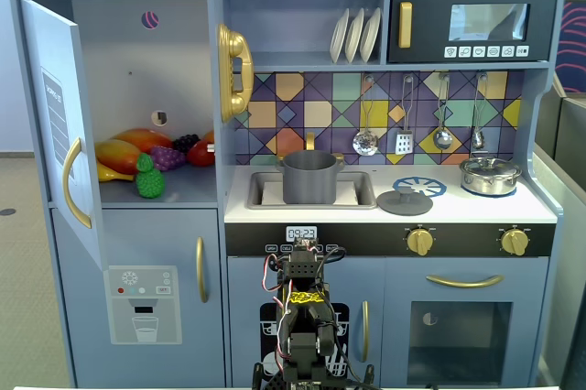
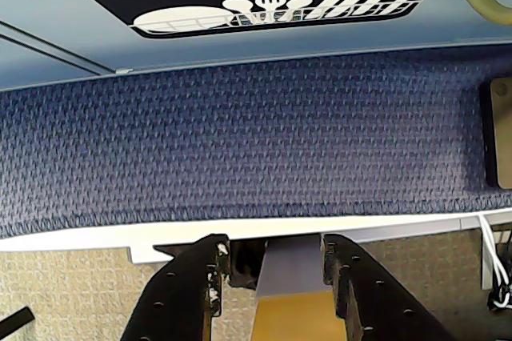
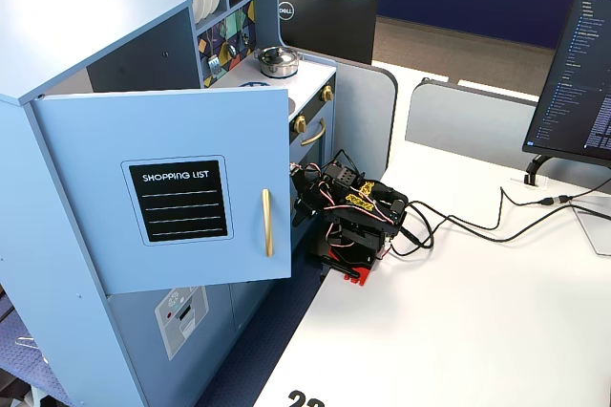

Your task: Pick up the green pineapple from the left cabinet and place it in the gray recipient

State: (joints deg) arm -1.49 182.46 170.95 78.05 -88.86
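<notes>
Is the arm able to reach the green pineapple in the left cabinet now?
Probably yes. The cabinet door stands wide open, and the green pineapple sits at the shelf's front edge, unobstructed. The arm is folded low, below it, jaws empty.

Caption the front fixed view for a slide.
Folded arm below the counter; green pineapple in the open left cabinet, gray recipient in the sink.

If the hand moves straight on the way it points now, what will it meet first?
In the wrist view the open, empty hand points down toward the blue carpet before the toy kitchen's lower door. It would probably meet the carpet first; depth is unclear.
</notes>
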